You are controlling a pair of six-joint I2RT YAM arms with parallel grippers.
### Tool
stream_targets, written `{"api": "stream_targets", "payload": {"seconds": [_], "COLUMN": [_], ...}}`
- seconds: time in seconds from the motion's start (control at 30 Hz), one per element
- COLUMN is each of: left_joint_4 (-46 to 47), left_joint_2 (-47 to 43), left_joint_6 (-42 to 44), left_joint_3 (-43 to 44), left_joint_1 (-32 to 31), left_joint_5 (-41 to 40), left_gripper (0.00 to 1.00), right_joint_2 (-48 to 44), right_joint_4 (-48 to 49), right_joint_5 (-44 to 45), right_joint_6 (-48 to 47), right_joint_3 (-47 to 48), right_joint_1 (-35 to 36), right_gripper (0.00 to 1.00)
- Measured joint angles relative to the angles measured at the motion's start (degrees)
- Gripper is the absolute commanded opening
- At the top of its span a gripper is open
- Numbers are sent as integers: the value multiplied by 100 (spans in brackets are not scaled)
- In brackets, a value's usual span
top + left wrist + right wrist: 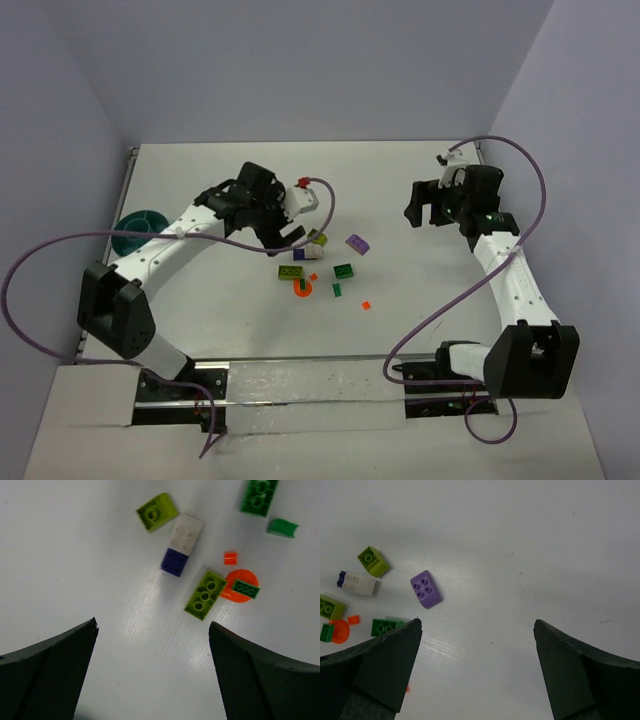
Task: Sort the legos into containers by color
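The legos lie in a loose group at mid table. They include a purple brick (357, 243), a lime plate (292, 272), a round orange piece (302, 289) and a dark green brick (343, 270). The left wrist view shows a lime brick (157, 512), a white brick (186, 533) touching a dark purple one (174, 562), the lime plate (205, 594) and the orange round piece (240, 585) with a small green bit on it. My left gripper (290, 238) (152, 640) is open and empty, hovering at the group's back-left side. My right gripper (420, 205) (477, 630) is open and empty, to the right of the purple brick (426, 589). The teal bowl (140, 228) stands far left.
A tiny orange bit (366, 304) lies apart toward the front. Purple cables loop from both arms over the table. Grey walls close in the left, back and right. A shiny strip (300, 385) runs along the near edge between the arm bases.
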Motion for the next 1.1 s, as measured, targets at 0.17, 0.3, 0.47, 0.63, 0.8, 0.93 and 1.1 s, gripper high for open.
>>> {"api": "stream_targets", "payload": {"seconds": [0.17, 0.3, 0.47, 0.63, 0.8, 0.93, 1.1], "left_joint_4": [-827, -1203, -1533, -1701, -1713, -1706, -1678], "left_joint_2": [953, 1481, 1921, 1966, 2025, 2200, 2401], "left_joint_6": [349, 443, 546, 647, 669, 666, 646], "left_joint_3": [744, 969, 1044, 1049, 1068, 1084, 1084], "left_joint_1": [-492, -732, -834, -837, -859, -907, -960], "left_joint_5": [-139, -354, -541, -550, -550, -552, -572], "left_gripper": [82, 80, 85, 87, 88, 88, 87], "right_joint_2": [4, 4, 4, 4, 4, 9, 18], "right_joint_4": [-138, -241, -313, -318, -320, -319, -320], "right_joint_5": [-123, -178, -241, -292, -309, -305, -306], "right_joint_6": [-98, -125, -130, -151, -169, -190, -213], "right_joint_3": [-192, -402, -452, -452, -452, -452, -452], "right_joint_1": [-332, -503, -577, -600, -615, -626, -639], "right_gripper": [100, 100, 100, 100, 100, 100, 100]}}
